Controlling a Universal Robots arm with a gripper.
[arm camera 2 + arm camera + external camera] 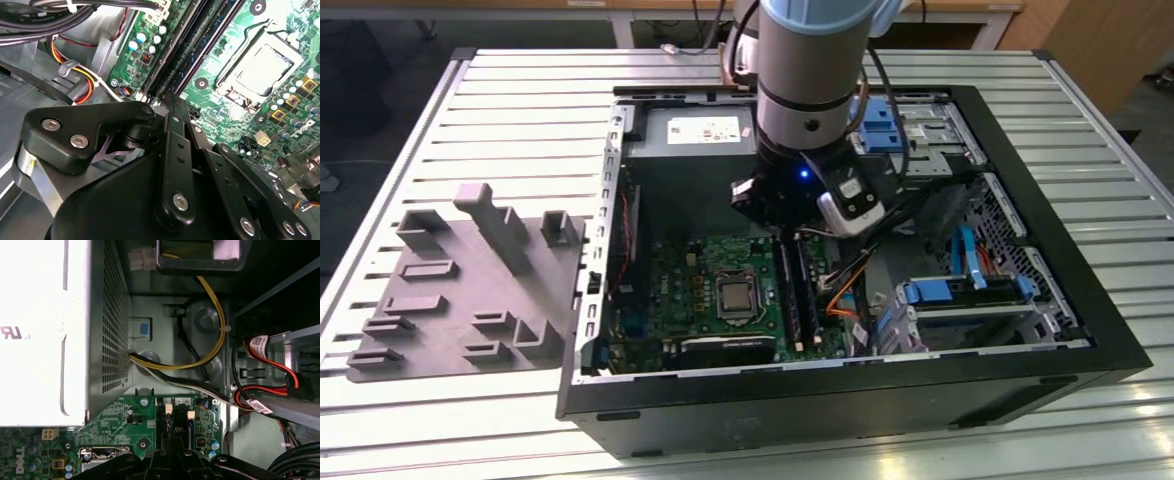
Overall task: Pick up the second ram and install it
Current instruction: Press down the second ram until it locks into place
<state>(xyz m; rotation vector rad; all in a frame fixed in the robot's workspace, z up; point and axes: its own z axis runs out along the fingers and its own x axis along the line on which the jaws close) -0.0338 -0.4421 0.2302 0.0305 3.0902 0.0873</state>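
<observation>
- Over the memory slots (797,290), my gripper (172,107) sits low — fingers look closed together, ram hidden if there.
- Slots' long axis runs straight away from it.

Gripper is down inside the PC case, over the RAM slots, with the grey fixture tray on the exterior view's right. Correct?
Not quite: the tray is on the exterior view's left, outside the case. The rest holds: the gripper is over the RAM slots.

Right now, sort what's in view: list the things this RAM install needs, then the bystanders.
Job: black robot gripper; long black motherboard memory slots; green motherboard.
Bystanders: grey moulded parts tray; grey metal power-supply box; blue plastic drive caddies.
</observation>
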